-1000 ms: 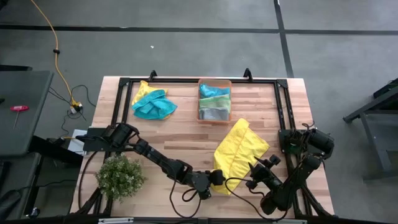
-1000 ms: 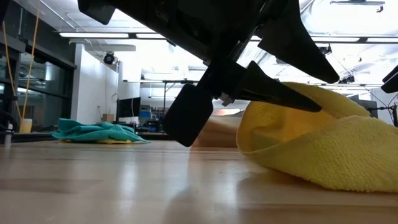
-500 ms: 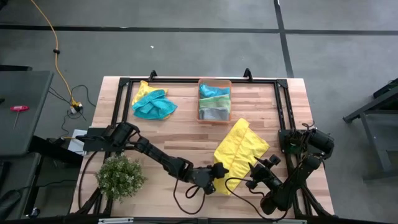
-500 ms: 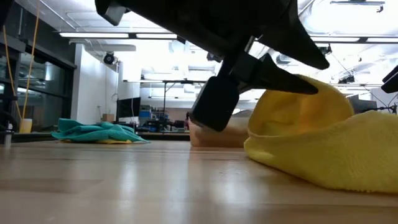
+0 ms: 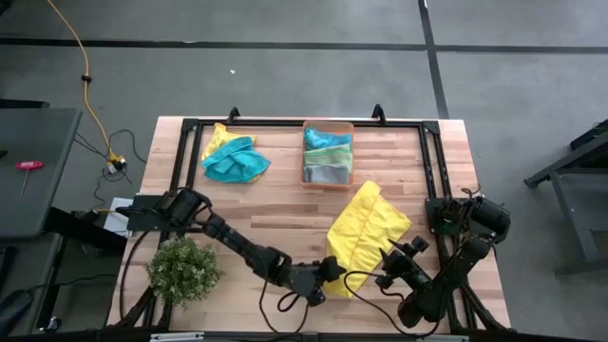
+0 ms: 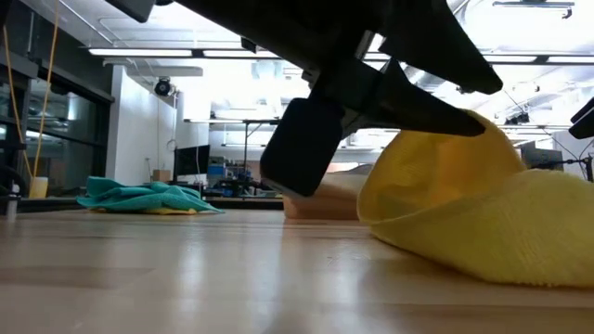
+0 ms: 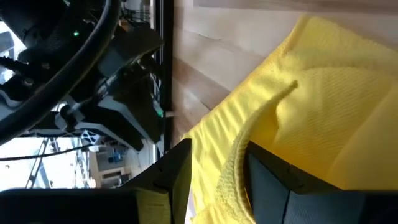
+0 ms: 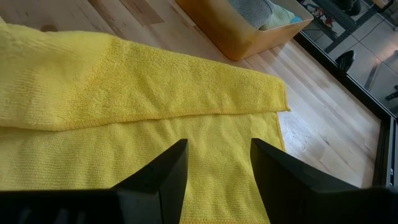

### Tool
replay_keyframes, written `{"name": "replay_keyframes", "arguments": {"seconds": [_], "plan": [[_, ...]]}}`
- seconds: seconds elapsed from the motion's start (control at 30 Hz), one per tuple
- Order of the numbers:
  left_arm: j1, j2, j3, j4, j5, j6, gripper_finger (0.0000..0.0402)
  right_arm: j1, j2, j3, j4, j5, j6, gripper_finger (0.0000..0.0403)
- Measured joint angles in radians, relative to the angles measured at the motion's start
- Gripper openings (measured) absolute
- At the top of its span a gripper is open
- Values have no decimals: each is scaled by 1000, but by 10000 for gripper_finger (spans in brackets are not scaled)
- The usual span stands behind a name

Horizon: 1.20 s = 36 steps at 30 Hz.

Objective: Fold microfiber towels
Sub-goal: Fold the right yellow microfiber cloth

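The left gripper (image 7: 217, 186) hovers at the near edge of the soft yellow microfiber towel (image 5: 366, 228) at the wooden table's (image 5: 285, 209) front. The right gripper (image 8: 217, 180), fingers spread, hovers over it. Farther back lie the orange plastic bin (image 5: 328, 155) and crumpled teal towel (image 5: 235, 160).

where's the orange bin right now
In the high view the orange bin sits at the far edge of the table, about mid-width, holding folded cloths, with the yellow towel nearest it and the teal towel pile to its left.
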Motion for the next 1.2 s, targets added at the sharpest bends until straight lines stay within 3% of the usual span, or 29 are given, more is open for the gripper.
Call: {"name": "replay_keyframes", "arguments": {"seconds": [0.53, 0.8, 1.03, 1.2], "plan": [[13, 0, 0, 0, 59, -89, 114, 0, 0, 0, 0, 0, 0, 167], [11, 0, 0, 1, 60, -92, 9, 0, 0, 0, 0, 0, 0, 167], [19, -16, 0, -29, -122, -250, 3, 0, 0, 0, 0, 0, 0, 167], [32, -43, 0, -206, -334, -483, 1, 0, 0, 0, 1, 0, 4, 167]]}}
